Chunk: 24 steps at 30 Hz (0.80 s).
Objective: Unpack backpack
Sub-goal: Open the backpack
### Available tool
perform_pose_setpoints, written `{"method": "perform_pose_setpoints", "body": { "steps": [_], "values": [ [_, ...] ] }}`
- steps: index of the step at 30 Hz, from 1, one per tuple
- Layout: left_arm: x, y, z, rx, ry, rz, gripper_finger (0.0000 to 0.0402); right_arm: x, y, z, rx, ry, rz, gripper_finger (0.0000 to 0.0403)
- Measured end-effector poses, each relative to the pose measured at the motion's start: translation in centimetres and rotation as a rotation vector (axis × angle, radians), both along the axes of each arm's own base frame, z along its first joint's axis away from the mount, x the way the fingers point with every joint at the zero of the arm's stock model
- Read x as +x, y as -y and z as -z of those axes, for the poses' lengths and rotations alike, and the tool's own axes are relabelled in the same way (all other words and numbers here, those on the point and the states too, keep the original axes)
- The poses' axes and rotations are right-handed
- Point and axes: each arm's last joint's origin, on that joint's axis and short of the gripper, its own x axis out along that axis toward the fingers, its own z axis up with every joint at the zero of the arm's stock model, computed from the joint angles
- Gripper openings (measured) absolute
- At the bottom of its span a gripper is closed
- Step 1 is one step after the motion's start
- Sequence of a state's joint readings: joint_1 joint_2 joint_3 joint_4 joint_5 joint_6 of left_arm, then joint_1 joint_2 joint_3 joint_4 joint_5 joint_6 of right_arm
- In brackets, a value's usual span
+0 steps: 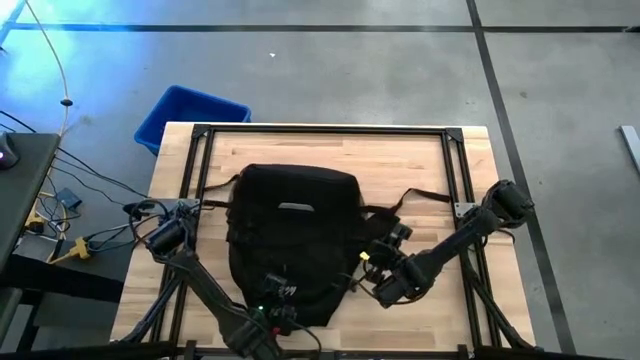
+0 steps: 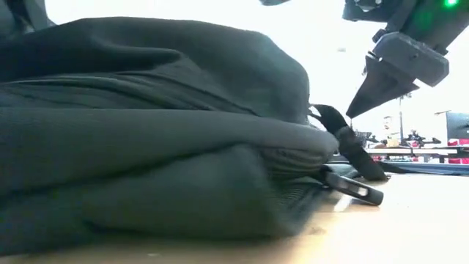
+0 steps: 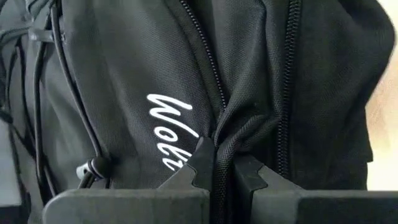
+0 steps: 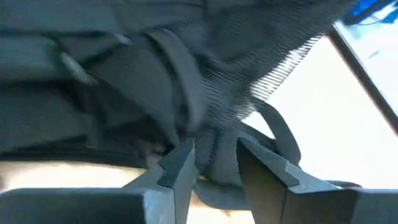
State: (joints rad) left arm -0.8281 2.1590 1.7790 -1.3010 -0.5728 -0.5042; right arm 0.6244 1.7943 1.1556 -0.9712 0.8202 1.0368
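Note:
The black backpack [image 1: 290, 235] lies flat in the middle of the table, and its bulk fills the low view [image 2: 146, 132]. My left gripper [image 1: 278, 292] is at its near end, shut on fabric beside the white logo [image 3: 168, 127]. My right gripper [image 1: 363, 262] is at the backpack's right side, slanting down. Its fingers [image 4: 177, 165] stand open on either side of a strap base [image 4: 214, 149]. In the low view its tip [image 2: 352, 114] hovers just above a strap [image 2: 355, 147]. My left gripper [image 3: 224, 177] pinches a raised fold of the backpack's fabric [image 3: 227, 134] between its two fingertips, right beside a zipper line [image 3: 205, 56]. The fingers slant down from the near side. The backpack rests on the table, and the fabric is puckered up at the pinch. My right gripper [image 4: 214, 165]: whether its fingers touch the strap base between them, I cannot tell.
A blue bin [image 1: 190, 118] stands on the floor beyond the table's far left corner. A black frame rail [image 1: 320, 130] runs around the tabletop. Loose straps [image 1: 420, 195] trail toward the right. Bare wood [image 1: 420, 160] shows at the far right.

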Motion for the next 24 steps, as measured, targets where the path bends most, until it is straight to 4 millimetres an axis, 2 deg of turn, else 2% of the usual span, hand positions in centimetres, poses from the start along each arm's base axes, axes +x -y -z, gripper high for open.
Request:
{"method": "perform_pose_setpoints", "body": {
  "steps": [6,10,14,20,22,24],
  "values": [
    [-1.0,0.1,-0.1,0.057,-0.001,-0.015,0.0001,-0.5,-0.5,-0.1,-0.022,-0.025,-0.038,0.0096],
    [-1.8,0.0,0.6,0.099,-0.028,-0.002,0.0001,-0.8,-1.2,-0.1,-0.043,-0.047,-0.097,0.0096],
    [-2.7,-0.4,1.9,0.154,-0.072,0.019,0.0,-0.7,-3.0,0.2,0.015,-0.057,-0.259,0.0096],
    [-4.3,-0.7,3.0,0.215,-0.094,0.014,0.0,0.9,-5.9,0.9,0.164,0.035,-0.642,0.0096],
    [-4.9,-0.8,3.0,0.207,-0.077,-0.005,0.0,1.2,-5.7,1.3,0.155,0.098,-0.666,0.0096],
    [-5.4,-0.8,2.8,0.194,-0.056,-0.024,0.0,1.6,-4.6,1.9,0.119,0.163,-0.581,0.0097]
  ]
}}
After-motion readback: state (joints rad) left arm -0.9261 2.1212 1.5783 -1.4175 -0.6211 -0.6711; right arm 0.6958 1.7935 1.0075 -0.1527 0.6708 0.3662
